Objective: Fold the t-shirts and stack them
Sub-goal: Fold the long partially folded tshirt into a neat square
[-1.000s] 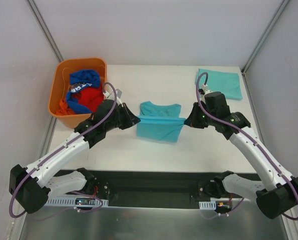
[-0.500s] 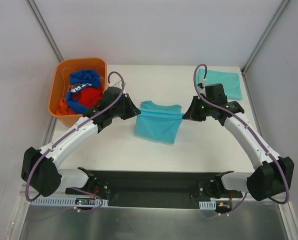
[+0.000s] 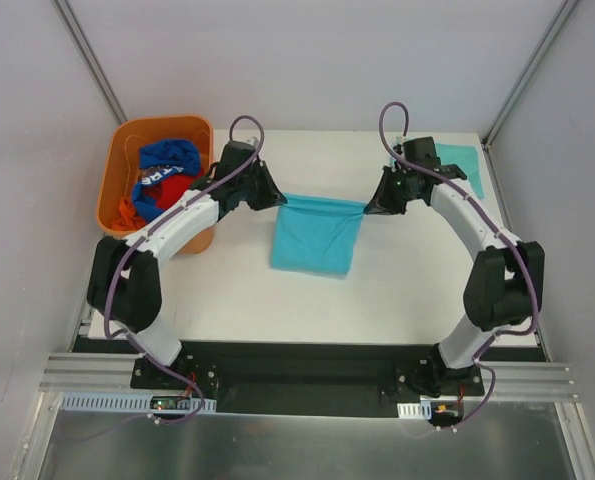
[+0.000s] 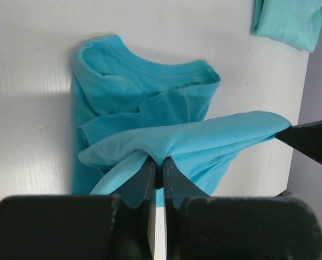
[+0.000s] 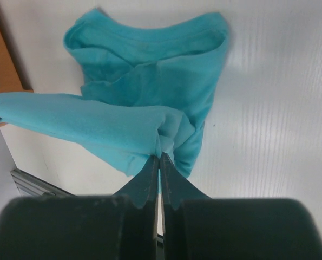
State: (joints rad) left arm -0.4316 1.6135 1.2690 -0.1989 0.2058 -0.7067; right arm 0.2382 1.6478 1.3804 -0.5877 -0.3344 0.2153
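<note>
A teal t-shirt (image 3: 317, 235) lies at the table's middle, its near part lifted and stretched between both grippers. My left gripper (image 3: 278, 200) is shut on its left corner; in the left wrist view (image 4: 158, 160) the cloth (image 4: 150, 97) bunches at the tips. My right gripper (image 3: 368, 208) is shut on the right corner; the right wrist view (image 5: 159, 155) shows the shirt (image 5: 150, 70) with its collar on the table. A second teal t-shirt (image 3: 465, 166) lies folded at the far right corner, partly hidden by the right arm; it also shows in the left wrist view (image 4: 290, 21).
An orange bin (image 3: 127, 165) at the far left holds a royal-blue garment (image 3: 169, 160) with white lettering and red and orange garments (image 3: 182, 195). The left arm runs close beside the bin. The white table (image 3: 277, 290) spreads in front of the shirt.
Both grippers have moved toward the far side of the table with the shirt's edge, carrying it over the collar part. The arms now reach further out.
</note>
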